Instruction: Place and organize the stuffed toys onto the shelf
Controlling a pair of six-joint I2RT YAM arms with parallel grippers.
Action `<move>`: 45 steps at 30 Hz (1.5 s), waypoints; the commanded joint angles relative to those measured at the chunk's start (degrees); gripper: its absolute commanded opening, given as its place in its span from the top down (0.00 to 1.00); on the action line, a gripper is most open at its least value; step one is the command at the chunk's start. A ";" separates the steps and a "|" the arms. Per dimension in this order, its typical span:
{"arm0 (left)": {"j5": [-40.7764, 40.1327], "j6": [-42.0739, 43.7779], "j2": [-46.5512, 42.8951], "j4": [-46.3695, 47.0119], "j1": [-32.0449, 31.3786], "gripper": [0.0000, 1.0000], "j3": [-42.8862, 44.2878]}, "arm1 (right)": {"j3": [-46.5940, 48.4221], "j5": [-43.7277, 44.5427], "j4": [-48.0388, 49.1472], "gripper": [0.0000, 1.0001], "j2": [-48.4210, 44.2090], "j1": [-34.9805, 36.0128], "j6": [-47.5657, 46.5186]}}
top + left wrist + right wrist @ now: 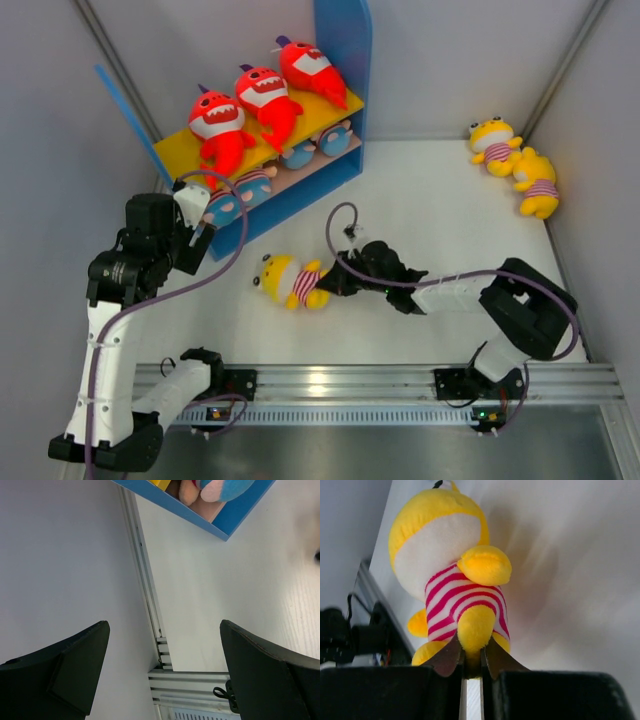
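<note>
The shelf (345, 70) stands at the back left, with three red sharks (262, 98) on its yellow top board and pink-faced dolls (312, 148) on the lower board. My right gripper (335, 280) is shut on a limb of a yellow doll in a striped shirt (292, 280), seen close in the right wrist view (452, 570). Two more yellow dolls (515, 165) lie at the back right. My left gripper (195, 240) is open and empty beside the shelf's near left corner; in its wrist view (165, 645) the shelf base (200, 522) and a doll (220, 490) show above.
Grey walls close in on the left, back and right. An aluminium rail (380, 380) runs along the near edge and also up the table's left edge (145, 580). A purple cable (335, 235) loops over the right arm.
</note>
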 commanded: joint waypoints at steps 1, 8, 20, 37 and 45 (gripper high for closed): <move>0.40 -0.61 -0.35 0.47 0.34 0.02 0.14 | -0.67 10.09 5.78 1.00 -4.40 -6.19 5.93; 0.57 -0.61 0.44 0.38 0.34 0.02 1.98 | 6.61 20.24 9.98 1.00 1.99 -13.67 6.36; 5.76 -1.75 0.70 0.12 0.34 0.02 6.38 | 34.38 21.47 7.88 1.00 25.99 -21.15 12.69; 3.56 -0.70 2.81 0.21 0.34 0.04 4.80 | 52.15 20.51 5.41 0.94 40.50 -25.02 13.22; 3.65 -0.79 3.17 0.21 0.34 0.04 5.24 | 41.97 21.46 3.40 0.33 32.26 -25.72 11.82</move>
